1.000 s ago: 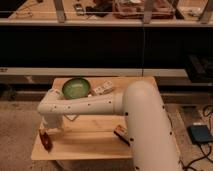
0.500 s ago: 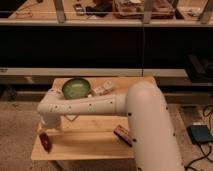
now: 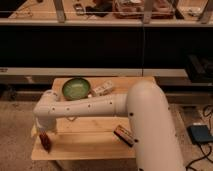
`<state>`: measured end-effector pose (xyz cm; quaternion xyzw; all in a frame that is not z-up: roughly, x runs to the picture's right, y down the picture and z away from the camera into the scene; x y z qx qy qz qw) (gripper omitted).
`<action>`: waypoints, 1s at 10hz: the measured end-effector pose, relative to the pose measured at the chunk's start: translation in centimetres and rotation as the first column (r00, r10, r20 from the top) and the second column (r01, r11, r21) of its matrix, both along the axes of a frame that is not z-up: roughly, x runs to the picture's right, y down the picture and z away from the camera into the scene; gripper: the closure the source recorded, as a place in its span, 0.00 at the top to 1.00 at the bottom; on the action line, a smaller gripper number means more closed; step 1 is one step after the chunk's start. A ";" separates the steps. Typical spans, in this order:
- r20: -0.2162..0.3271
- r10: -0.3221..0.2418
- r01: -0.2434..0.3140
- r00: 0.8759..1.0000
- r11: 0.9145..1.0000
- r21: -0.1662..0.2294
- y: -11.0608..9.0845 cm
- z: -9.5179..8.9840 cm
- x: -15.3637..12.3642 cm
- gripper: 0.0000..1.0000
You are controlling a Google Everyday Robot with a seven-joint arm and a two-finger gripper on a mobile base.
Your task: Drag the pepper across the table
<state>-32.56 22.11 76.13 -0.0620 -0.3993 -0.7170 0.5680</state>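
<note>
A square light wooden desk [image 3: 100, 126] is standing on a speckled floor [image 3: 15, 112] before a long dark counter [image 3: 100, 47], and it is carrying a green bowl [image 3: 76, 89], a white packet [image 3: 102, 90] and a dark-and-red box [image 3: 124, 135]. The pepper [image 3: 46, 142] is lying at the desk's near left corner as the camera sees it, its long axis running roughly from the back edge toward the front edge and leaning slightly rightward at the near end; which end is tapering is not clear. The claw [image 3: 44, 133] is hanging spread just over the pepper's far end, at the tip of the white arm [image 3: 90, 106].
</note>
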 end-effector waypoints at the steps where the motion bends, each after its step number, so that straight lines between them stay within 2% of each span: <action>1: 0.000 0.001 -0.001 1.000 1.000 0.000 0.0 0.0 0.0 0.66; 3: -0.007 -0.015 0.015 1.000 1.000 0.008 0.1 0.1 0.2 0.66; 4: -0.013 -0.052 0.053 0.999 0.998 0.034 0.6 0.6 -0.2 0.66; 7: 0.013 -0.120 0.119 0.993 0.990 0.080 1.4 1.2 -1.9 0.66; 10: 0.042 -0.173 0.169 0.984 0.981 0.097 2.5 2.0 -3.2 0.66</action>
